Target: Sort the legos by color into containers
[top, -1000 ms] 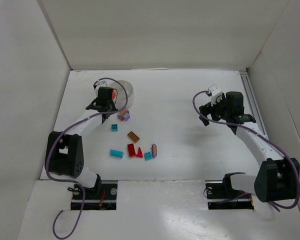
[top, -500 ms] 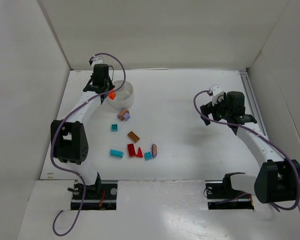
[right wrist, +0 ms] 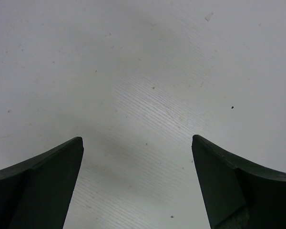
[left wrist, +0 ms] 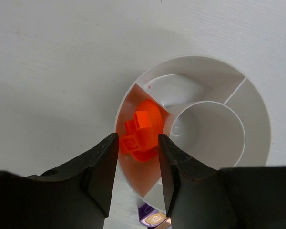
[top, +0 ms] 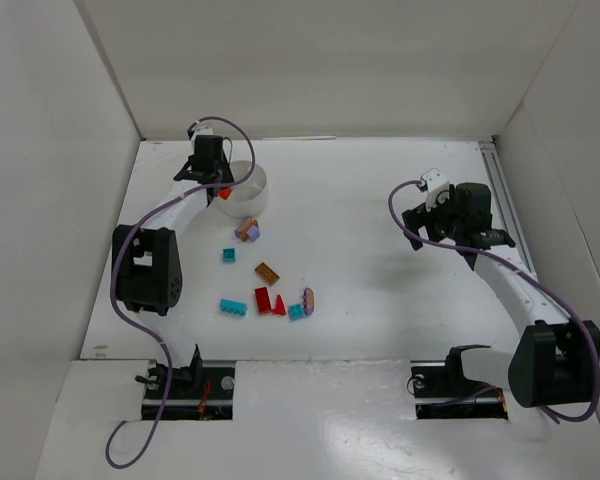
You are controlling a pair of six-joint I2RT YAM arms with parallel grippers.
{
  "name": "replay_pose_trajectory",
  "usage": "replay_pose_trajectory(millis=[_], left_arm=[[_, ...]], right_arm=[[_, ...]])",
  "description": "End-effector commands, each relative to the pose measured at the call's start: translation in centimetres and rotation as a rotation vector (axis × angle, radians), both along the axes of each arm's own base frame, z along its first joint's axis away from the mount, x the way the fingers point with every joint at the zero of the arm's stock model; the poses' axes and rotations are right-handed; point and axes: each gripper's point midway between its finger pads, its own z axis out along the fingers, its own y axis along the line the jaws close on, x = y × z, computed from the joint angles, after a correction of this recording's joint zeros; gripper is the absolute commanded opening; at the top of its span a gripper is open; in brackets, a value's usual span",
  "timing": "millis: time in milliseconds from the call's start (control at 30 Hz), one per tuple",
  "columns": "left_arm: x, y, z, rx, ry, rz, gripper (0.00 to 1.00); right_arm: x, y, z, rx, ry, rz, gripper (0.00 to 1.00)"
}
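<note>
Swung left gripper (left wrist: 137, 143) over the dish (left wrist: 257, 119), opened it to release orange legos (left wrist: 143, 125), kept right gripper (right wrist: 136, 139) wide open.

top: overhead, far, whole table (top: 380, 250) | wrists: close, angled down | top/left share dish (top: 261, 186)

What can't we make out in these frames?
- Top view: dish compartments hidden by left claw.
- Left wrist: purple piece cut off by bottom edge.
- Right wrist: only table under right claw.
</note>
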Motion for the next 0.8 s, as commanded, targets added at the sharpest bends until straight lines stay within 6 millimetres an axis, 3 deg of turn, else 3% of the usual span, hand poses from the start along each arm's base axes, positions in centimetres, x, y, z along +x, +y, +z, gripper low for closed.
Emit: replay_pose_trajectory(millis=[0, 200, 233, 267, 300, 333, 367, 400, 433, 500, 533, 567, 600, 633, 667, 733, 767], left_arm=[[-0.2, 0.2, 2.5, -0.006, -0.06, -0.009, 0.36], [-0.9, 0.0, 3.4, -0.019, -0.071, -0.024, 0.39], [-1.5, 0.0, 4.1, -0.028, -0.084, -0.019, 0.44], [-2.0, 0.0, 4.4, -0.034, -0.089, -0.026, 0.61], [-2.6, 0.0, 4.7, -0.046, -0.097, -0.018, 0.67], [-4.0, -0.1, 5.2, -0.065, -0.108, -0.021, 0.89], [-4.6, 0.0, 5.5, -0.079, -0.123, -0.013, 0.89], [-5.5, 0.0, 5.6, -0.092, -0.126, -0.004, 1.0], [-6.5, -0.3, 5.5, -0.12, -0.13, 0.006, 1.0], [-9.3, -0.7, 5.3, -0.124, -0.135, 0.027, 1.0], [-10.2, -0.7, 5.0, -0.129, -0.128, 0.038, 1.0], [-11.2, -0.5, 6.0, -0.165, -0.155, 0.07, 1.0], [-12.6, -0.1, 4.7, -0.169, -0.114, 0.101, 1.0], [-13.4, -0.3, 4.5, -0.193, -0.111, 0.11, 1.0], [-13.9, -0.3, 4.7, -0.213, -0.122, 0.121, 1.0], [-16.0, -0.3, 4.4, -0.254, -0.134, 0.145, 1.0], [-16.5, 0.0, 4.4, -0.266, -0.146, 0.164, 1.0]], right_arm=[[0.6, -0.1, 2.2, 0.001, -0.07, 0.002, 1.0], [-0.4, 0.9, 3.0, -0.004, -0.103, 0.065, 1.0], [-0.5, 1.5, 3.0, -0.014, -0.108, 0.091, 1.0], [-0.5, 1.6, 3.3, -0.035, -0.123, 0.081, 1.0], [-1.0, 3.6, 3.3, -0.05, -0.129, 0.138, 1.0], [-1.3, 4.4, 3.6, -0.065, -0.142, 0.148, 1.0], [-1.5, 5.7, 3.8, -0.061, -0.154, 0.186, 1.0], [-1.7, 7.2, 4.4, -0.053, -0.181, 0.224, 1.0], [-2.5, 10.0, 4.3, -0.044, -0.189, 0.306, 1.0], [-3.5, 12.9, 4.4, -0.038, -0.206, 0.384, 1.0], [-4.8, 15.8, 4.6, -0.041, -0.225, 0.468, 1.0], [-5.3, 17.2, 4.2, -0.052, -0.215, 0.501, 1.0], [-5.8, 18.3, 4.1, -0.073, -0.219, 0.524, 1.0], [-6.7, 19.8, 3.7, -0.071, -0.215, 0.57, 1.0], [-8.5, 22.6, 3.3, -0.085, -0.229, 0.68, 1.0], [-10.4, 25.2, 2.8, -0.104, -0.244, 0.78, 1.0], [-12.4, 27.2, 2.5, -0.103, -0.245, 0.867, 1.0]])
